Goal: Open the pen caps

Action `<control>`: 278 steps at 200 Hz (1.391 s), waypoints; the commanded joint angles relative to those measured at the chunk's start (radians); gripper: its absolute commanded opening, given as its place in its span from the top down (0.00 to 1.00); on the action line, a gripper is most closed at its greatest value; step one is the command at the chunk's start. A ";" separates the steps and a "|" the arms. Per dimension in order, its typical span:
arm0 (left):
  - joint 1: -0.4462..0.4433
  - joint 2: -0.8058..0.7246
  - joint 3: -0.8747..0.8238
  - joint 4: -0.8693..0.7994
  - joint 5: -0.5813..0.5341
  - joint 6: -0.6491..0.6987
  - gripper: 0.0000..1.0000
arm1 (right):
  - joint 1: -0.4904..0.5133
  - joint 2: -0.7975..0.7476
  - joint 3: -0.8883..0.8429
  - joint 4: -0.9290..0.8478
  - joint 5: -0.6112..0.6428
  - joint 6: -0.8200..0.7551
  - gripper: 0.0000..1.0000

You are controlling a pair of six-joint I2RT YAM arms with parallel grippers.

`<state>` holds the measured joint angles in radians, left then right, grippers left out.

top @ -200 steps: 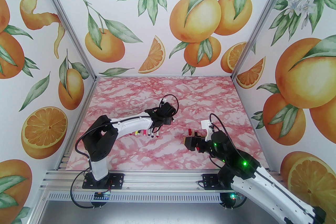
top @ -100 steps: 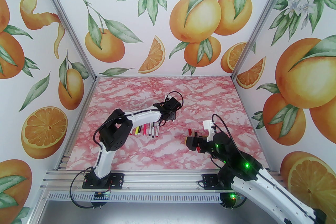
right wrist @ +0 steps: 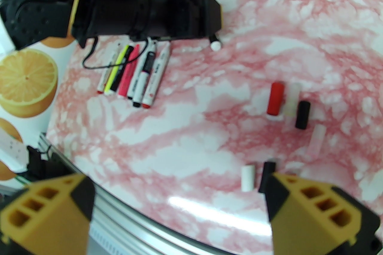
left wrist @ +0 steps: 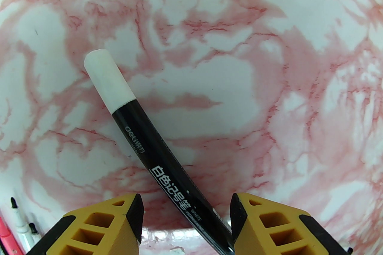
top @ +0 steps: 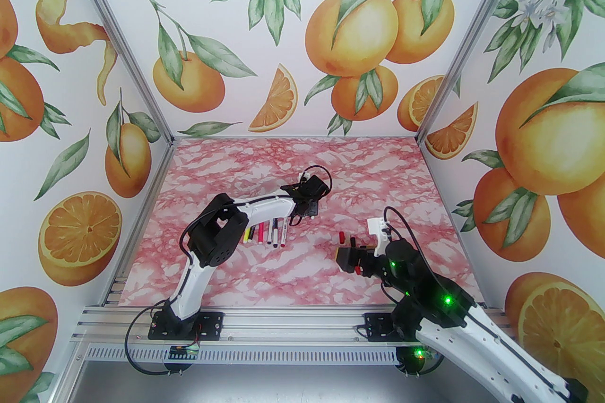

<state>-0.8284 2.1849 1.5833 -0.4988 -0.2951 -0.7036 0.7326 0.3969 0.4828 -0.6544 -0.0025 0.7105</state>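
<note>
Seemingly at the last capped pen (left wrist: 149, 155), the half-open left tool (left wrist: 185, 212) straddles it unclamped on the surface (left wrist: 299, 68), white cap (left wrist: 109, 83) toward 11 o'clock; next it should clamp while the wide-open, empty right tool (right wrist: 179, 194) pulls the cap.

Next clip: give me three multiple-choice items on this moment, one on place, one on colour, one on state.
1. The loose caps lie: A) in a cup; B) on the table by the right gripper; C) in a tray.
2. The cap on the black pen is: A) red; B) white; C) black.
3. The right gripper's jaws are: A) open; B) shut on a cap; C) shut on a pen.
Key: B, they lie right beside it; B, white end on a black barrel; A, wide gap, nothing between.
</note>
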 commanded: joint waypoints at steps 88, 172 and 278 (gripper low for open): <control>0.021 0.049 0.094 -0.106 -0.031 0.080 0.69 | 0.007 0.021 0.001 0.016 0.019 0.009 0.00; 0.028 0.106 0.137 -0.160 -0.050 0.109 0.71 | 0.007 0.023 -0.006 0.019 0.018 0.012 0.00; 0.034 0.193 0.239 -0.263 -0.055 0.132 0.79 | 0.007 0.017 -0.010 0.016 0.022 0.021 0.00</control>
<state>-0.8101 2.3199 1.8156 -0.7319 -0.3359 -0.5873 0.7326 0.4194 0.4824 -0.6479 0.0002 0.7174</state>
